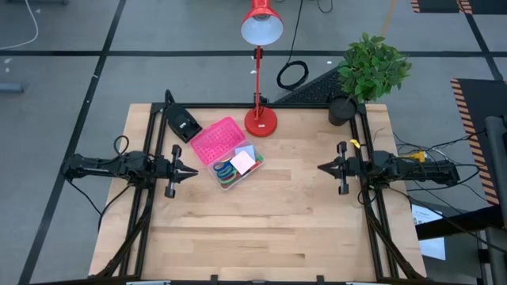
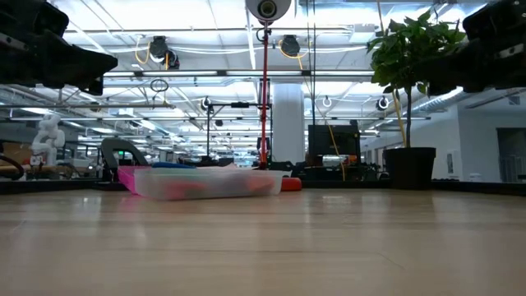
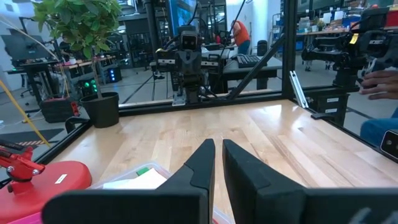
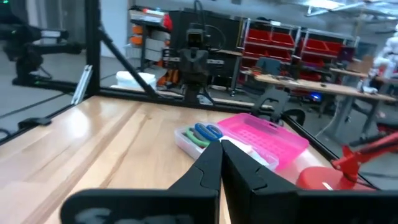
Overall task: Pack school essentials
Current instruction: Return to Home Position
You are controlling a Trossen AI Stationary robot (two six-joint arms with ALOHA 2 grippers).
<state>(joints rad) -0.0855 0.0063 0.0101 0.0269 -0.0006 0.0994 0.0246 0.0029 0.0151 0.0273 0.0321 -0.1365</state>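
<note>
Beside the red lamp base [image 1: 261, 121], clear plastic box [image 1: 232, 169] with pink lid open holds blue and green scissors [image 1: 225, 171], sticky pads. Light, stiff; pinch scissors at handles. Left gripper [image 1: 192, 169], right gripper [image 1: 322, 167]: jaws clenched, empty, parked at counter [image 1: 277, 214] sides.

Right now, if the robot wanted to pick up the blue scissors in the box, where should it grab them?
Probably by the looped handles. The blue scissors lie flat in the open clear box, beside the green scissors, so coming straight down from above looks best; the box walls block a sideways reach. The left gripper is nearest.
</note>
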